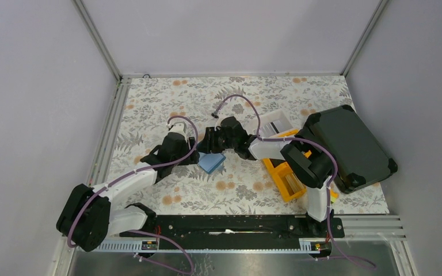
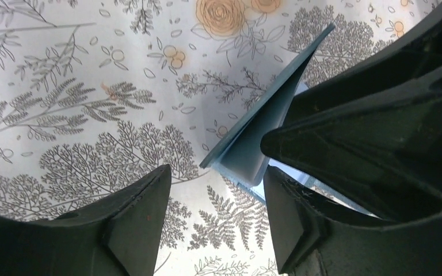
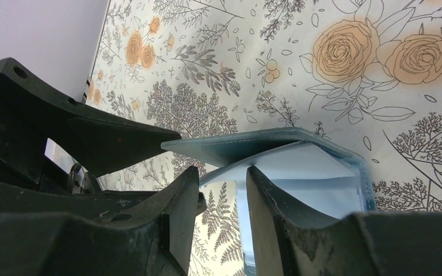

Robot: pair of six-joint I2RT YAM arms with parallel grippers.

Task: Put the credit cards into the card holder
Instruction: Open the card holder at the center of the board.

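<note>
The teal-blue card holder lies mid-table, half open, its upper flap raised like a tent over the pale blue inner pockets. My left gripper sits just left of it, open, with only tablecloth between the fingers and the holder's corner just past the tips. My right gripper comes in from the right side, open. Its right finger rests against the lower flap's inner face, under the raised flap. No credit cards can be made out in any view.
An orange bin and a white bin stand right of the holder, partly under the right arm. A large black hard case lies at the far right. The two grippers are nearly touching each other.
</note>
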